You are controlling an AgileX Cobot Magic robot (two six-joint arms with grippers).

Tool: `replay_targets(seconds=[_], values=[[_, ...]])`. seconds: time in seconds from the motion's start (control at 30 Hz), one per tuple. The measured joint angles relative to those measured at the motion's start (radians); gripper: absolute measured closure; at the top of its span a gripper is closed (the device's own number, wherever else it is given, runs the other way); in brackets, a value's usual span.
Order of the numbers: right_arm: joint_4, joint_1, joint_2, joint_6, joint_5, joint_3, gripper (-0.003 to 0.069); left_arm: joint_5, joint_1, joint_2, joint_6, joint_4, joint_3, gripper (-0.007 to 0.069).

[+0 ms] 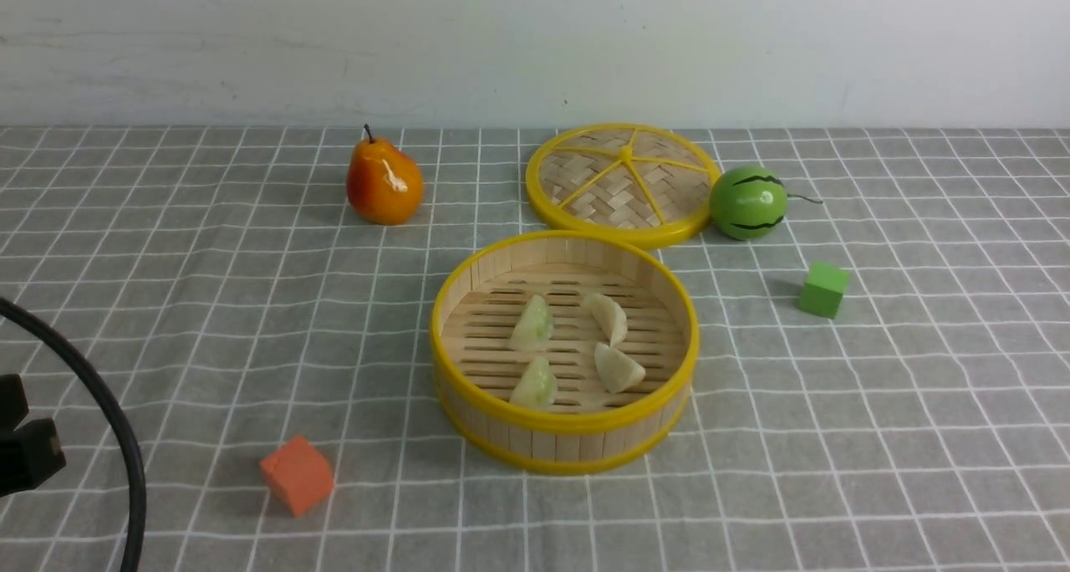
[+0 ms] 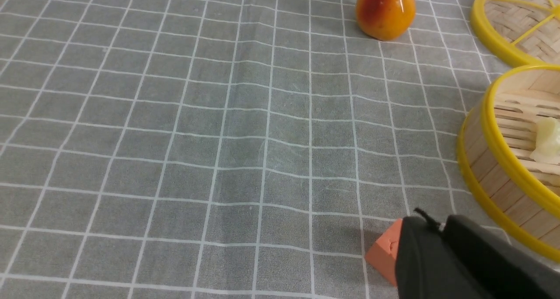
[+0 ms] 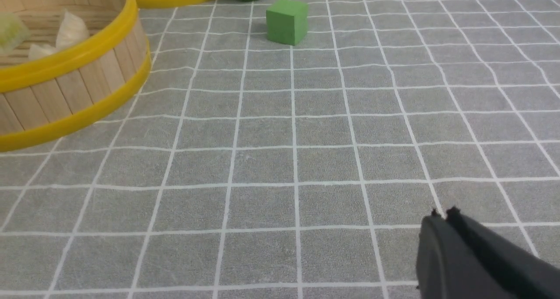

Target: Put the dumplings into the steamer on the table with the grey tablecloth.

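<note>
The steamer (image 1: 568, 446) stands mid-table on the grey tablecloth (image 1: 209, 304). Inside it lie the dumplings: two pale green ones (image 1: 532, 323) (image 1: 535, 384) and two cream-white ones (image 1: 608, 317) (image 1: 619, 369). My left gripper (image 2: 437, 222) hovers high over the cloth to the steamer's (image 2: 494, 128) left, shut and holding nothing, with one dumpling (image 2: 549, 139) showing past the rim. My right gripper (image 3: 442, 213) is shut and empty over bare cloth to the right of the steamer (image 3: 65, 89). Only a black piece of the left arm (image 1: 25, 455) shows in the front view.
An orange cube (image 1: 297, 474) sits front left, right behind the left fingers (image 2: 383, 251). A pear (image 1: 383, 183), the woven lid (image 1: 623, 183) and a toy watermelon (image 1: 748, 202) stand at the back. A green cube (image 1: 823, 289) is right of the steamer. A black cable (image 1: 109, 421) curves along the left edge.
</note>
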Motion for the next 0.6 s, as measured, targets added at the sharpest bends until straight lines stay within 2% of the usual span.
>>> replay_targets(seconds=[0.3,0.47,0.6], values=[[0.0,0.0,0.0,0.0,0.0,0.0,0.0655,0.006,0.0,-0.027,0.0,-0.001,0.017,0.0565],[0.0,0.0,0.0,0.0,0.0,0.0,0.065,0.029,0.0,-0.13,0.006,-0.023,0.039,0.0559],[0.0,0.0,0.0,0.0,0.0,0.0,0.0646,-0.098,0.031,-0.297,0.107,-0.121,0.132,0.0561]])
